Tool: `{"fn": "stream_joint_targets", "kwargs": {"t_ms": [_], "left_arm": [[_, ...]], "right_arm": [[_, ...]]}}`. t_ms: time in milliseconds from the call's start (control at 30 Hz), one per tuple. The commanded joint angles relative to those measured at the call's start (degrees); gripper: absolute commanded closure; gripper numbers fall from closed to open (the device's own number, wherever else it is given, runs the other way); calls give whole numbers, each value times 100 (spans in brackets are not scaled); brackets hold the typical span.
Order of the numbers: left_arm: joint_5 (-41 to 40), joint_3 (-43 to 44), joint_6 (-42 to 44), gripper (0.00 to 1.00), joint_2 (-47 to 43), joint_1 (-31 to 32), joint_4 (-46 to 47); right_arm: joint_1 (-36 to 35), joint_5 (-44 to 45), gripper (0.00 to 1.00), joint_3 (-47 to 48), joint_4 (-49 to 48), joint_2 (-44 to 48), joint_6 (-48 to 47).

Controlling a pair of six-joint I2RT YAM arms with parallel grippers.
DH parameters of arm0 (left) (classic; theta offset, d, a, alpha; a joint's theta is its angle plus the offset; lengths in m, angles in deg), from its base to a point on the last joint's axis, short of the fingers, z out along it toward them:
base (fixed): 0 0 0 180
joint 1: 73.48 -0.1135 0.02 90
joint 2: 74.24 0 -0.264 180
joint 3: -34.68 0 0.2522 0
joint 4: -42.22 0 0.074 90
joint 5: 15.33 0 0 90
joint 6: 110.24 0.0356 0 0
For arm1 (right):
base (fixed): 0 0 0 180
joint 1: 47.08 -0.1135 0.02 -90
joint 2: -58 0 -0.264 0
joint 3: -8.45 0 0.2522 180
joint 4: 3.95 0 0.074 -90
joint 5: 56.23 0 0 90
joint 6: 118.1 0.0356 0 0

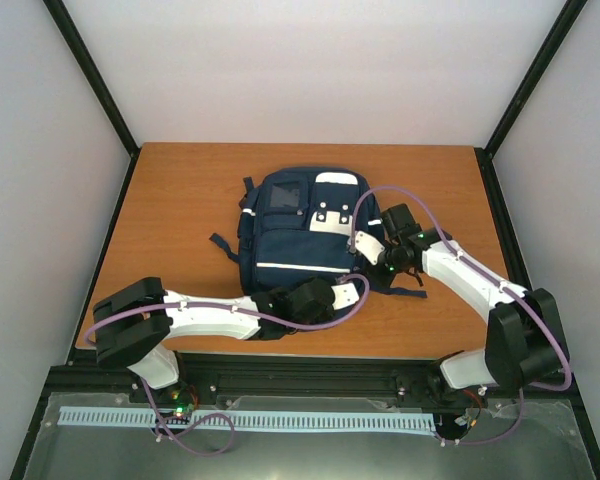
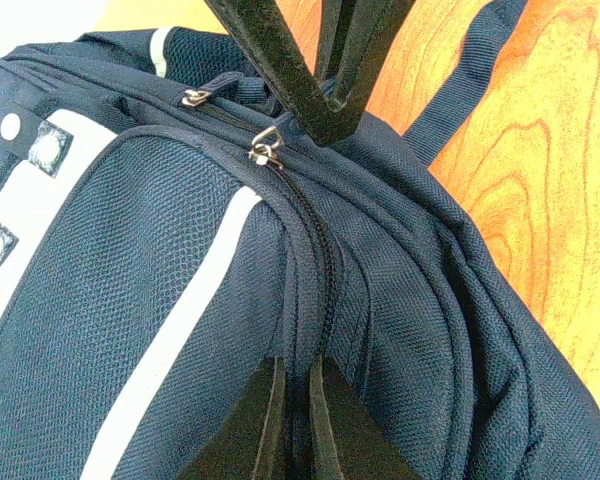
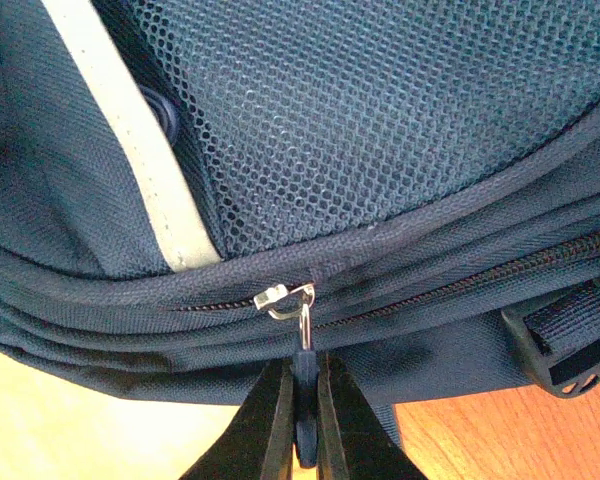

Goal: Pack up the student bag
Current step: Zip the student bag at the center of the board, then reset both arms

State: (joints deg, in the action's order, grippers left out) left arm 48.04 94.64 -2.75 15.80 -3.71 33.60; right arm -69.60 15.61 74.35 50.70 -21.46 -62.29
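Nearest the arm bases, the left jaws are pressed together on the near edge of the bag. They pinch a fold of its fabric right beside a zip line. At the bag's right side the right jaws are also closed, pinching the dark pull. It hangs from a silver slider on the zip just below the mesh pocket. The bag lies flat near the middle of the worktop, front face up, with a strap trailing off its left side.

As I read it, the work is at a zip: one arm braces the cloth while the other draws the slider. The teeth look meshed on both sides of the slider, so I cannot tell whether it is being opened or shut. The bag's inside is hidden, and no book or other thing to pack shows in any view. If the contents are in, only zipping is left; if not, nearly everything is.

The pale patch on the bag's far half carries studs but no readable writing. No brand or label is legible elsewhere.
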Motion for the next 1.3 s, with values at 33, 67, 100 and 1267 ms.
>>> {"fn": "stream_joint_targets", "kwargs": {"t_ms": [33, 67, 100, 1267], "left_arm": [[-208, 242, -534, 91, -66, 36, -28], [-293, 340, -676, 83, -59, 40, -102], [-317, 417, -818, 75, -77, 36, -181], [6, 873, -3165, 0, -2560, -3880, -3289]], "right_arm": [[125, 570, 93, 292, -620, -130, 317], [134, 569, 92, 284, -629, -118, 326], [159, 575, 92, 275, -638, -107, 332], [1716, 1492, 0, -543, -2548, 2581, 3118]]}}
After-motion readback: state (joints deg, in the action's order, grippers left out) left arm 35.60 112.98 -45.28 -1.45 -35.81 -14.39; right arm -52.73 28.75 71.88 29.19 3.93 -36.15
